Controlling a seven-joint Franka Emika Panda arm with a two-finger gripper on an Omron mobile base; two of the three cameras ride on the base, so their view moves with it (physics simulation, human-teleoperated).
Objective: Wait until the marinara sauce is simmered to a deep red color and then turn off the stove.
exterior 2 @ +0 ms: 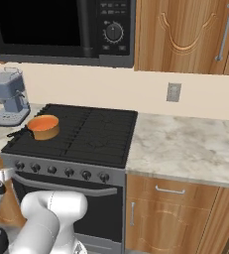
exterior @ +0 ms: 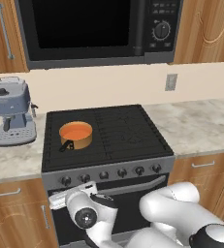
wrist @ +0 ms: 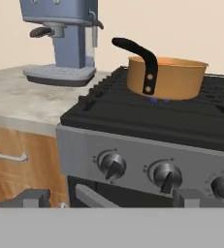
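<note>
Waiting is judged the step in hand: the marinara sauce (exterior: 75,131), orange rather than deep red, sits in its saucepan (wrist: 168,77) on the stove (exterior: 118,133) front-left burner. The tool (wrist: 111,197) is held released, empty, before the knobs (wrist: 112,163), ready for shutoff.

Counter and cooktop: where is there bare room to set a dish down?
The marble counter right of the black range is bare up to the wall. The range's right burners are free too. It is crowded on the left: the copper saucepan sits on the front-left burner, beside the blue-grey espresso machine.
</note>
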